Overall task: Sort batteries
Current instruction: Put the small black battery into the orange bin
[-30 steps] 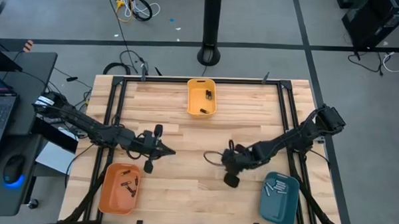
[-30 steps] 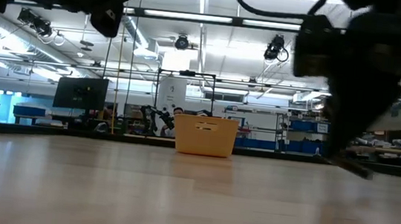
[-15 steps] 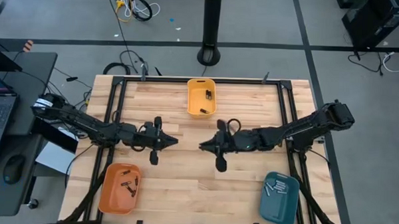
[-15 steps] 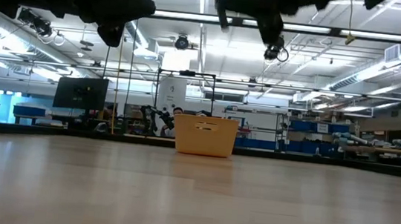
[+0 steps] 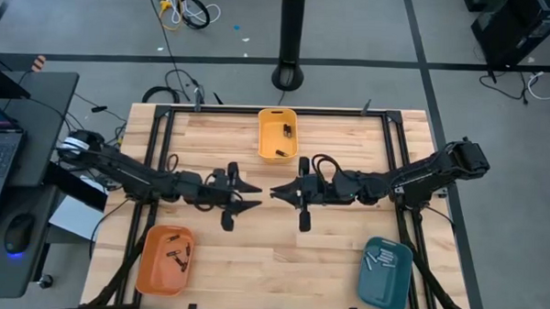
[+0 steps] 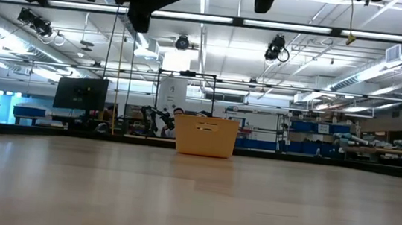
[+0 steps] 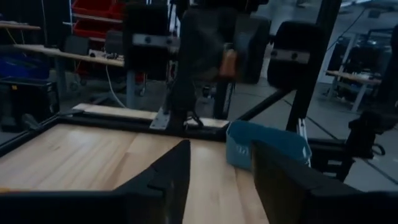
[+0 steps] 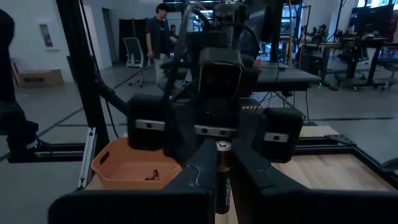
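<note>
Facing off mid-counter: right gripper point(image 5: 275, 192) jaws pinch a black battery point(image 8: 223, 180), left gripper point(image 5: 252, 196) jaws gape empty; misaligned handoff drops it.

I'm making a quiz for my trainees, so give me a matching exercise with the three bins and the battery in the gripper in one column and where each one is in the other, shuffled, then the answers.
Things:
1. yellow bin
2. orange bin
3. teal bin
4. black battery

Places:
A. near corner of the table on the left arm's side
B. between the fingers of the right gripper, above mid-table
C. middle of the table's far edge
D. near corner of the table on the right arm's side

Pairs: 1-C, 2-A, 3-D, 4-B
</note>
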{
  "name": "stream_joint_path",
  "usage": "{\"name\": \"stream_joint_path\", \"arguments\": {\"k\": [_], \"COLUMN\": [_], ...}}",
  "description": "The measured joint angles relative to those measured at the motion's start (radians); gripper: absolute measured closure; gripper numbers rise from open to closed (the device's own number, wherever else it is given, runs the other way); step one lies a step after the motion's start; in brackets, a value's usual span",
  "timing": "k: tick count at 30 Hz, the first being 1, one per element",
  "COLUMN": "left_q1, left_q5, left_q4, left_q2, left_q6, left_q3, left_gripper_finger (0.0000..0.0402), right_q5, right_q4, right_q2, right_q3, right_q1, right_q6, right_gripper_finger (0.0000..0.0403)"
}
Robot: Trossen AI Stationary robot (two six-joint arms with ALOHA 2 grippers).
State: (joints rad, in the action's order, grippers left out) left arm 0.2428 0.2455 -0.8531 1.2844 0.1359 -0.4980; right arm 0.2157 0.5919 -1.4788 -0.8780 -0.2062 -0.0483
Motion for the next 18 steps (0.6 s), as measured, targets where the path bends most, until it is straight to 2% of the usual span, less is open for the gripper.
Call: {"name": "stream_joint_path", "arguments": {"k": [7,18], "left_q1": [-0.001,-0.032], "left_q5": [-0.001,0.005], "left_q4": [-0.047,-0.041], "left_q2": [0.098,0.133], "left_q6": [-0.03,0.001], "left_q3": [-0.087,-0.124], "left_gripper_finger": [0.0213,0.0213], "right_q5": [0.0,0.0], "right_q4": [-0.002,-0.001], "right_q2": [0.0,0.0], "right_q3": [0.0,0.0], "right_q1": [-0.001,-0.008], "right_q6": [0.008,0.026], "right_gripper_finger": [0.0371,0.037]}}
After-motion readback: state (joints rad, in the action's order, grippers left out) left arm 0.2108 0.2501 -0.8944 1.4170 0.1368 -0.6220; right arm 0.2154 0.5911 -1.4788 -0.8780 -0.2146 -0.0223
